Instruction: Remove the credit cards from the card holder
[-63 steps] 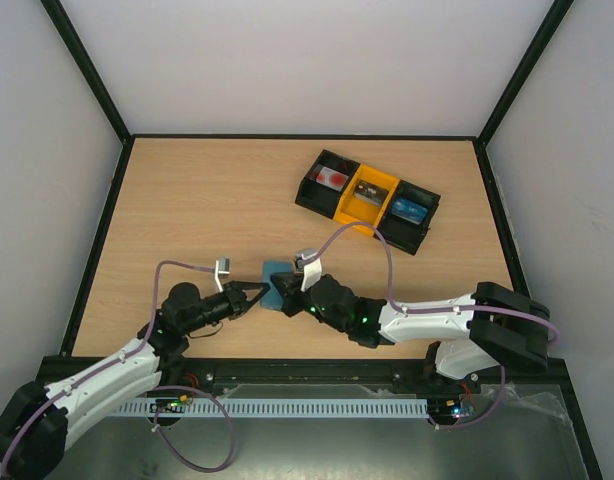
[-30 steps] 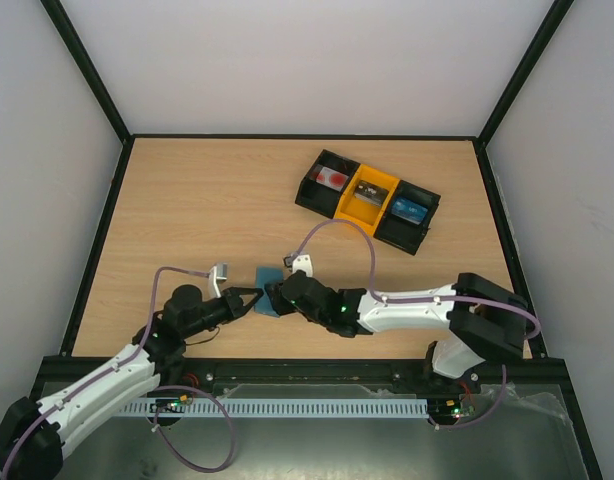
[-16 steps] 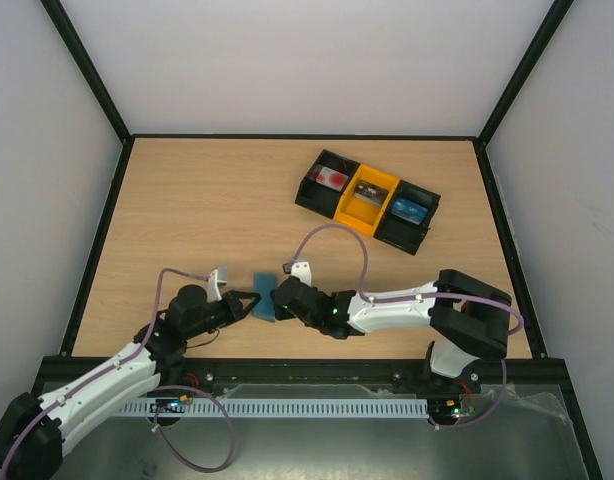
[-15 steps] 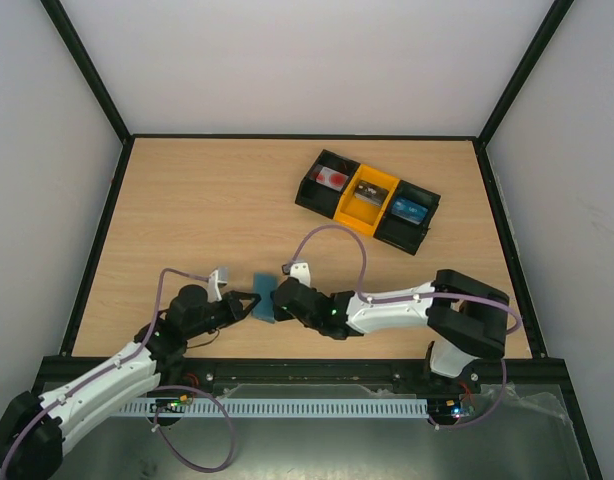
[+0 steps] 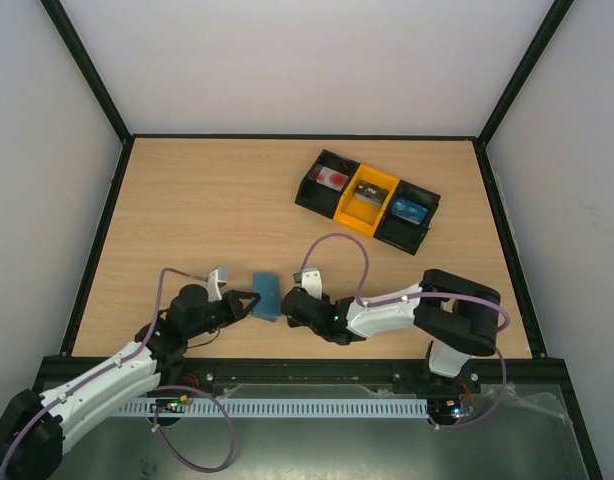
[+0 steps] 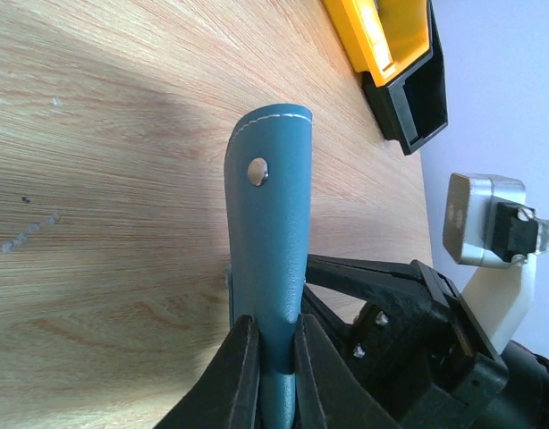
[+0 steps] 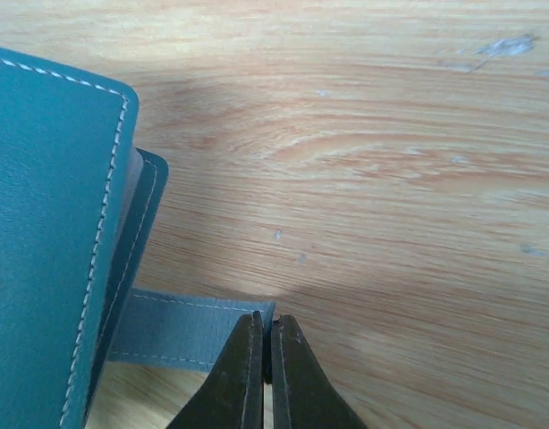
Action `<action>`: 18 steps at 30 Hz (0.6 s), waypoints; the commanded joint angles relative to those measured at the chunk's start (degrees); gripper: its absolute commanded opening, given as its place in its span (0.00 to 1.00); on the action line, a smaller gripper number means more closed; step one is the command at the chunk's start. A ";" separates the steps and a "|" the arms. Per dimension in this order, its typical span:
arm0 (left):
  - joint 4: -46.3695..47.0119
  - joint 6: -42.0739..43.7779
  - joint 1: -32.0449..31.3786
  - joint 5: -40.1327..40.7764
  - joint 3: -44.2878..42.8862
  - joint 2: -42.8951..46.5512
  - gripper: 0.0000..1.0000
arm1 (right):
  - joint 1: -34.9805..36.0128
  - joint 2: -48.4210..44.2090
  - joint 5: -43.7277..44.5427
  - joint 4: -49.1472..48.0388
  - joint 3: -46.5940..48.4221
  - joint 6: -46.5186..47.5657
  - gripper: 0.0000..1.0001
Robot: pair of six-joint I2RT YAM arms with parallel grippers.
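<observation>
Table (image 5: 207,210): light wood, walled on three sides.
Right arm (image 5: 387,308): lies low along the bottom edge of the top view; its elbow is folded further left than 2.1 s ago.
Left arm (image 5: 107,372): reaches up from the lower left, much as before.
Tray (image 5: 309,195): black and yellow, upper right of centre, unmoved.
Card holder (image 5: 267,296): held up off the table at lower centre between the two grippers, slightly down-left of where it was 2.1 s ago.
Credit cards (image 5: 334,178): one in each tray bin, white-and-red at left, dark grey in the middle, blue at right; none has moved.
Left gripper (image 6: 270,335): fingers pinch the holder's near edge.
Right gripper (image 7: 264,329): fingers pressed together on the end of the closing tab (image 7: 194,326).
</observation>
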State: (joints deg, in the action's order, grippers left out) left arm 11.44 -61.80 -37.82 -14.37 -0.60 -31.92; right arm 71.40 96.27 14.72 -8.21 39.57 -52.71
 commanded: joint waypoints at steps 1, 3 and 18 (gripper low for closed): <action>3.43 0.45 0.03 0.57 -0.83 0.19 0.06 | -0.03 -4.97 5.09 1.16 -3.75 -0.13 0.02; 3.52 -0.42 0.03 0.97 -0.52 -0.50 0.27 | 0.02 -8.08 5.30 -0.33 -5.56 0.39 0.02; -7.39 3.79 0.03 2.30 -8.21 -4.82 0.84 | -0.03 -22.06 -4.58 -9.98 -9.04 3.81 0.02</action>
State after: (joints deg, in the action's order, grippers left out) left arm 9.10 -60.75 -37.89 -13.10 -4.56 -37.15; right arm 71.48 79.83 13.89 -11.14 32.34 -49.84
